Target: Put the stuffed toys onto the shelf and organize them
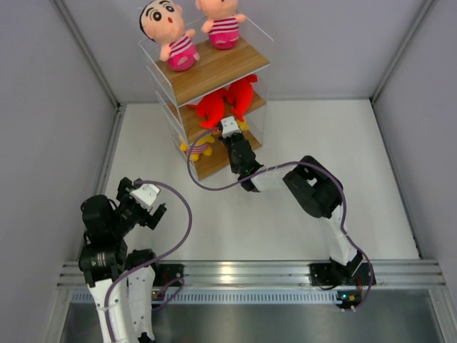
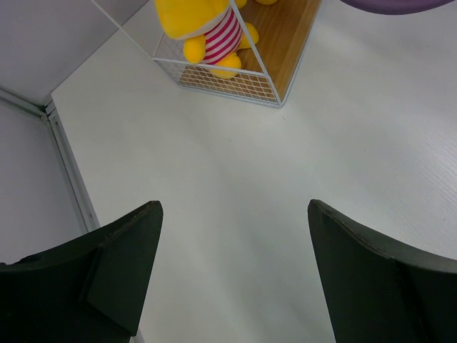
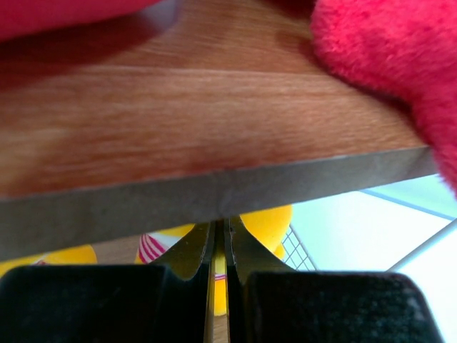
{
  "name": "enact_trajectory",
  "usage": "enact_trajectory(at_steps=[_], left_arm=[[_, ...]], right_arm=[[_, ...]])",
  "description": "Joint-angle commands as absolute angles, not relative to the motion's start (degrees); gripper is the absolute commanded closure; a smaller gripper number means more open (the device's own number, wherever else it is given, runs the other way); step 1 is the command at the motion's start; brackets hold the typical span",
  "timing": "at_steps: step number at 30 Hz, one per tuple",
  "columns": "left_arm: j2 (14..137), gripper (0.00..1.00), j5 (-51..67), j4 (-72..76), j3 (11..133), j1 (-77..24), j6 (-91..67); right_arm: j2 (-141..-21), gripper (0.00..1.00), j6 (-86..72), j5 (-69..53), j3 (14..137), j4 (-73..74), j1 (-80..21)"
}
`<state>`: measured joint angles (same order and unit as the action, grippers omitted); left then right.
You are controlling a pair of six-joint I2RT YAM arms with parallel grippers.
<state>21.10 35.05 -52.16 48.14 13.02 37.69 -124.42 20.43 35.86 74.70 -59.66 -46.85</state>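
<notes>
Standing on white surface (image 1: pixel 371 179) between grey walls (image 1: pixel 43 107), shelf (image 1: pixel 221 68) holds toys (image 1: pixel 171 32) on all tiers; left tool (image 2: pixel 232 214) spread wide, right tool (image 3: pixel 220 232) closed.

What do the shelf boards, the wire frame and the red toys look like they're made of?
Shelf boards: wood or wood-look laminate, matte; grain streaks show, with a plain grey-brown edge. Wire frame: thin white rods, probably coated metal. Red toys: fuzzy plush fabric, soft nap.

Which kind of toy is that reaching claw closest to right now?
A yellow figure on the bottom tier: the right gripper points under the middle board straight at it. The red sharks lie above that board, the dolls on top.
</notes>
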Motion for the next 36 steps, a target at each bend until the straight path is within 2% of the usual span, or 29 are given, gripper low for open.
enact_trajectory(at_steps=[1,3,4,7,14,21,36], left_arm=[[20.3,0.11,35.4,-50.9,47.5,12.8,38.7],[20.3,0.11,35.3,-50.9,47.5,12.8,38.7],[20.3,0.11,35.3,-50.9,47.6,12.8,38.6],[20.1,0.11,35.3,-51.0,47.6,12.8,38.8],[20.1,0.11,35.7,-51.0,47.5,12.8,38.8],[20.0,0.11,35.8,-50.9,47.5,12.8,38.8],[20.0,0.11,36.1,-50.9,47.9,12.8,38.4]], right_arm=[[-125.1,1.00,19.2,34.9,76.6,-62.8,-46.2],[-125.2,0.91,18.7,35.2,76.8,-62.5,-46.1],[-125.1,0.79,18.5,35.4,76.6,-62.6,-46.2],[-124.6,0.70,17.9,35.7,75.9,-63.5,-46.2],[-123.4,0.63,18.3,35.9,74.5,-65.2,-46.2],[-121.6,0.46,19.2,35.9,72.9,-66.2,-46.8],[-118.7,0.34,20.3,35.4,69.3,-67.9,-47.6]])
